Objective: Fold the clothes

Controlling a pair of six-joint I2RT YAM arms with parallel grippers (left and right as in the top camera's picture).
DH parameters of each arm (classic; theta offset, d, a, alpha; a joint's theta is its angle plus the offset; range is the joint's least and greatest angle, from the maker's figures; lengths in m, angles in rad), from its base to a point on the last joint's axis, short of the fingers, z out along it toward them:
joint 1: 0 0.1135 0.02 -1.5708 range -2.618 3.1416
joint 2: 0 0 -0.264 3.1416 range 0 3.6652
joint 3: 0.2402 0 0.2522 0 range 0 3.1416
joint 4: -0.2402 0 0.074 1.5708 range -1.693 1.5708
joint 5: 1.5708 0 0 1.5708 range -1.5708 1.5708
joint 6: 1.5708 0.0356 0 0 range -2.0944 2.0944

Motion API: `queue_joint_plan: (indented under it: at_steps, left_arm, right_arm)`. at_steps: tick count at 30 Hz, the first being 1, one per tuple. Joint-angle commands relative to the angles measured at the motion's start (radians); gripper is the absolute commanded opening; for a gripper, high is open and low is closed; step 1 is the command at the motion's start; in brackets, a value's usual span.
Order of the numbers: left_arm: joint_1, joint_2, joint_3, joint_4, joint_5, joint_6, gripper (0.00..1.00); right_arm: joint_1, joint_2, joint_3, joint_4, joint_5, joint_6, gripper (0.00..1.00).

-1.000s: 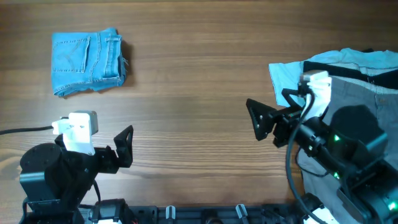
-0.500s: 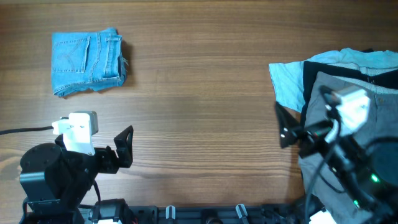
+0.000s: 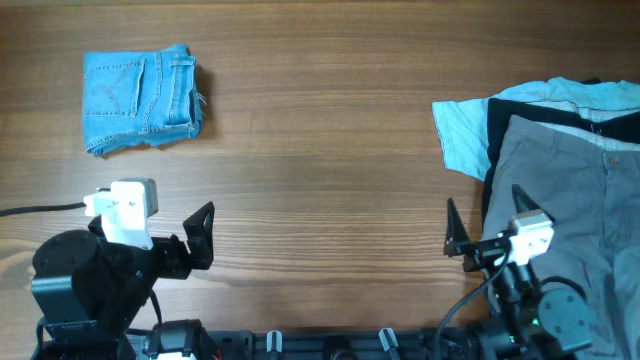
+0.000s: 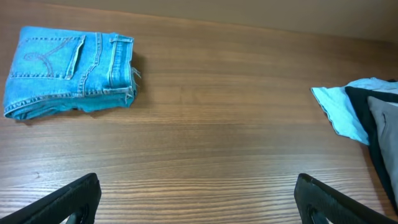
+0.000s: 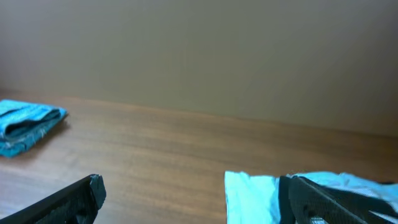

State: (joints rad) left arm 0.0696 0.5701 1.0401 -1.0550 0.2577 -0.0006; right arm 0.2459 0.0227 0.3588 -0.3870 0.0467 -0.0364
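Observation:
The light blue denim jeans [image 3: 140, 99] lie folded into a compact rectangle at the table's far left, a stitched back pocket facing up; they also show in the left wrist view [image 4: 69, 70] and at the left edge of the right wrist view [image 5: 28, 126]. My left gripper [image 3: 203, 236] is open and empty near the front left edge, well short of the jeans. My right gripper [image 3: 457, 243] is open and empty at the front right, beside the pile of other garments. In both wrist views the left gripper [image 4: 198, 202] and the right gripper [image 5: 193, 199] show wide-apart fingers with nothing between them.
A pile of other clothes lies at the right: grey trousers [image 3: 570, 190] on top of a dark garment, with a pale blue shirt [image 3: 465, 130] beneath. The shirt also shows in the wrist views [image 4: 342, 112] [image 5: 249, 196]. A black cable [image 3: 40, 209] runs off the left edge.
My right arm has drawn back from above the grey trousers toward the front edge, uncovering the pile. The left arm and the jeans have not moved.

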Motion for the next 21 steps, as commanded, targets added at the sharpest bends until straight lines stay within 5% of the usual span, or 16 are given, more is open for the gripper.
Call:
queue_joint_plan:
  at_steps: [1, 7, 21]
  left_arm:
    - [-0.007, -0.005, 0.009, 0.002, -0.009, 0.016, 1.00]
    - [-0.007, -0.005, 0.009, 0.002, -0.009, 0.016, 1.00]
    - [-0.007, -0.005, 0.009, 0.002, -0.009, 0.016, 1.00]
  right_arm:
    - [-0.005, -0.020, -0.105, 0.032, -0.019, -0.013, 1.00]
    - [-0.005, -0.019, -0.299, 0.274, -0.019, -0.014, 1.00]
    - [-0.005, -0.019, -0.301, 0.274, -0.019, -0.016, 1.00]
